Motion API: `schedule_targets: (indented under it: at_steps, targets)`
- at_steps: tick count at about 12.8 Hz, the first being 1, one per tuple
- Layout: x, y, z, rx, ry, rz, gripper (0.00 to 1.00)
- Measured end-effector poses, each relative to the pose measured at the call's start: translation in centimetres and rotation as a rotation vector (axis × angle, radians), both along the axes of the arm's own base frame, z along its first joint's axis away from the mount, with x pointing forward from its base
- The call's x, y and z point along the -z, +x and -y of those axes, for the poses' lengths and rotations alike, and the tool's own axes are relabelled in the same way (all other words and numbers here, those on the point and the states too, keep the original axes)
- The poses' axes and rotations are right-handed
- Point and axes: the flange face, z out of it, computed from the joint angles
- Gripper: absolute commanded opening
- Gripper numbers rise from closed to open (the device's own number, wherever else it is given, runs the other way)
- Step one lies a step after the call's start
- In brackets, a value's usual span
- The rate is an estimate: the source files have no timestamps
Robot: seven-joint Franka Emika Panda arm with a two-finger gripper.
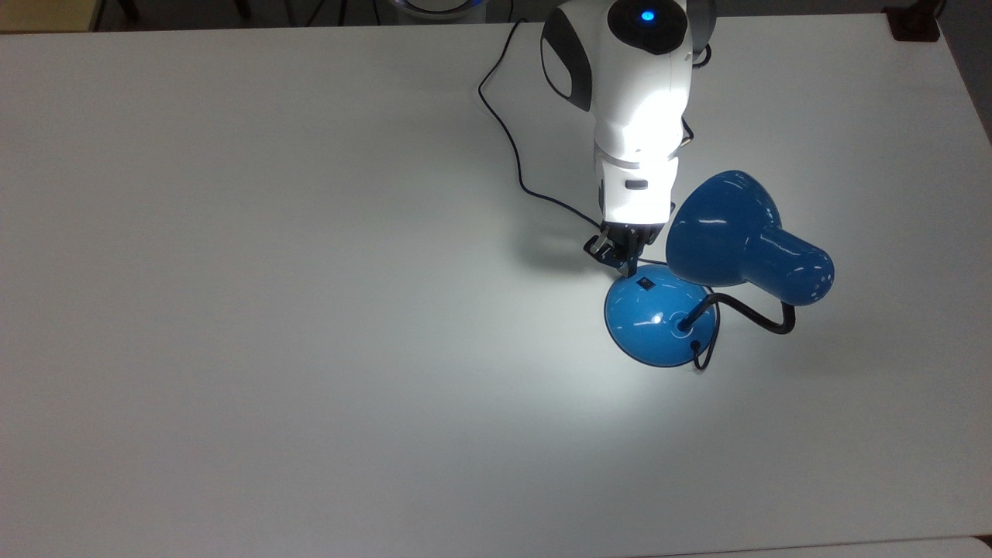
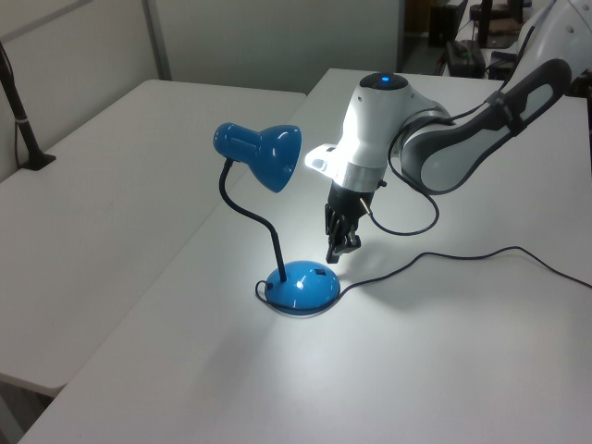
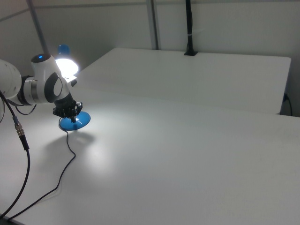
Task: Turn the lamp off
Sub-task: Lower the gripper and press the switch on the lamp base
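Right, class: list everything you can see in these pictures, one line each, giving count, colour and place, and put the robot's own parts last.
lamp: one, glossy blue, lit, on the table toward the top view's right.
switch: one, black, on the lamp's domed base.
cord: one, thin black, trailing from the lamp across the table.
table: one, white, under it all.
second table: one, white, at the left view's left.
arm: one, white and grey, above the table.
gripper: one, black, just above the base near the switch.
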Motion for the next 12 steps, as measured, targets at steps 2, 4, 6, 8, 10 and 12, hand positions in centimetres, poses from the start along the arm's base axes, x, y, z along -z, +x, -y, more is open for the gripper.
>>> schedule_targets:
  at_steps: [2,4,6,8,10,12]
  targets:
    - [0.2,0.1,-0.3,-0.004,0.011,0.014,0.00]
    - [0.3,0.1,-0.5,-0.006,0.014,0.016,0.00]
    - [0.4,0.0,-0.6,-0.010,0.015,0.016,0.00]
    - [0.4,-0.1,-0.8,-0.014,0.014,0.016,0.00]
    - [0.4,-0.2,-1.1,-0.020,0.015,0.015,0.00]
    - [0.8,-0.3,-1.4,-0.025,0.016,0.010,0.00]
